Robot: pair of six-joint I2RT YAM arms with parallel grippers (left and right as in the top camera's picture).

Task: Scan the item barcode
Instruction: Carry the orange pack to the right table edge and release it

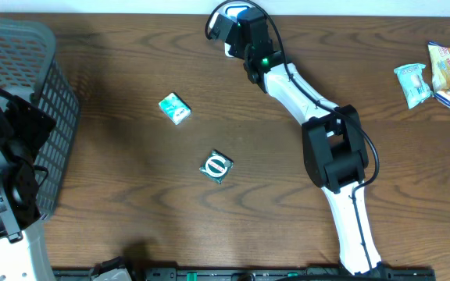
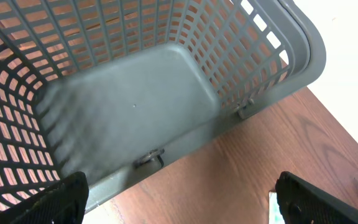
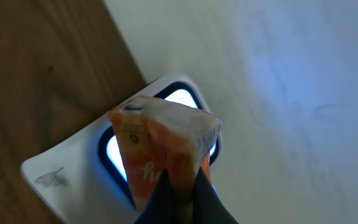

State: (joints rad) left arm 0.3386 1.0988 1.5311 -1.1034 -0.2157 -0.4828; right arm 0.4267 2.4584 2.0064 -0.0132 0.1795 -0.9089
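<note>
Orange snack pkt, pinched tight in right tool, sits just over scanner lit window at far edge of desk. Left tool wide, empty, near basket. Risk: crumpled pkt hides barcode, no read; thin pinch may slip.

From overhead you get even, fairly bright light on the dark table, with a soft shadow spreading right of the basket and darker patches along the bottom edge. In your left wrist view the basket's floor is softly shadowed on its left side, and the top right corner is washed out. In your right wrist view the scanner window glares bluish white, and the orange packet looks soft.
</note>
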